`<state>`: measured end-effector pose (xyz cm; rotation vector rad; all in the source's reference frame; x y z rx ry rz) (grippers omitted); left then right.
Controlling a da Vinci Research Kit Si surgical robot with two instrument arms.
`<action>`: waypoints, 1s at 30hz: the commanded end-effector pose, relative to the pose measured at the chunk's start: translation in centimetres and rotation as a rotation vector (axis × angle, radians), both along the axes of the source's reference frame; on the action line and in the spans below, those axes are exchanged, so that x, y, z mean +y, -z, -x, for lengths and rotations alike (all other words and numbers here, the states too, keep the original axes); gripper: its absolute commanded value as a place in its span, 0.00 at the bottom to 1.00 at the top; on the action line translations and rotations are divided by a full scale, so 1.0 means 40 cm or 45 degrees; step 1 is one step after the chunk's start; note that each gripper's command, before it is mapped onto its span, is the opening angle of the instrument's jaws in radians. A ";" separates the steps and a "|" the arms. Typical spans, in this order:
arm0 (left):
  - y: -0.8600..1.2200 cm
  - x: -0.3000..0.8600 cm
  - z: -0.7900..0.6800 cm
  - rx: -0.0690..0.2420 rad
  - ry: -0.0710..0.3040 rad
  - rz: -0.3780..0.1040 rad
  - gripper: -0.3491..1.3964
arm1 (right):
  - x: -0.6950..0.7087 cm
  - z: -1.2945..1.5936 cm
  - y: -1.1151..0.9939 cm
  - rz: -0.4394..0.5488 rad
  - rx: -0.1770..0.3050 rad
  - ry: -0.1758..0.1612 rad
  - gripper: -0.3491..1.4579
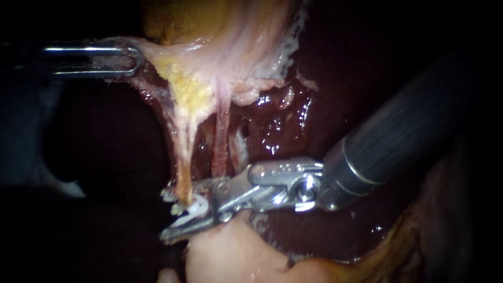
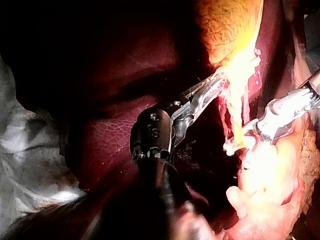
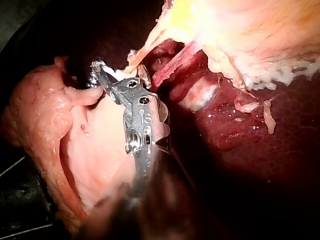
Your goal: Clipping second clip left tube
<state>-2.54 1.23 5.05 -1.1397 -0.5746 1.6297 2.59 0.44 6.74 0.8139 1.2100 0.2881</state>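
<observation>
The metal claw of my right instrument (image 1: 168, 215) stands part-way spread and pinches a small white plastic clip (image 1: 193, 209), which touches both halves. The clip sits at the foot of the thin yellow-tan left tube (image 1: 183, 167), and the claw straddles the tube there from the right side of the endoscope view. In the right wrist view the same claw (image 3: 101, 71) meets the tube (image 3: 145, 49) at its tip, with the clip only partly seen.

The left tube hangs as a taut, frayed strand from the fatty yellow patch under the pale pink-and-yellow gallbladder (image 1: 230, 36), narrowing downward. Whitish specks lie at its foot; I cannot tell what they are.

Just beside it on the right runs a thinner pink-red right tube (image 1: 221, 149), apart from the clip. Behind both lies the wet dark-red liver (image 1: 285, 118). A smooth pale pink lump of tissue (image 1: 230, 257) lies under the right claw, touching its lower half.

The slotted metal claw of my left instrument (image 1: 128, 60) is pressed together on the thin pale membrane at the gallbladder's edge (image 1: 157, 55), which stretches tight from it; the left wrist view shows this claw (image 2: 206, 91) buried in brightly lit tissue
</observation>
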 end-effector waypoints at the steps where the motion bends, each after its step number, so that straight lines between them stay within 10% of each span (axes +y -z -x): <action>1: 0.0000 0.0000 0.0000 0.000 0.000 0.000 0.00 | 0.0003 0.0009 0.0006 -0.009 -0.004 0.005 0.46; 30: -0.0006 -0.0002 0.0004 -0.001 -0.001 0.001 0.00 | 0.0043 0.0081 0.0044 -0.044 -0.138 0.052 0.46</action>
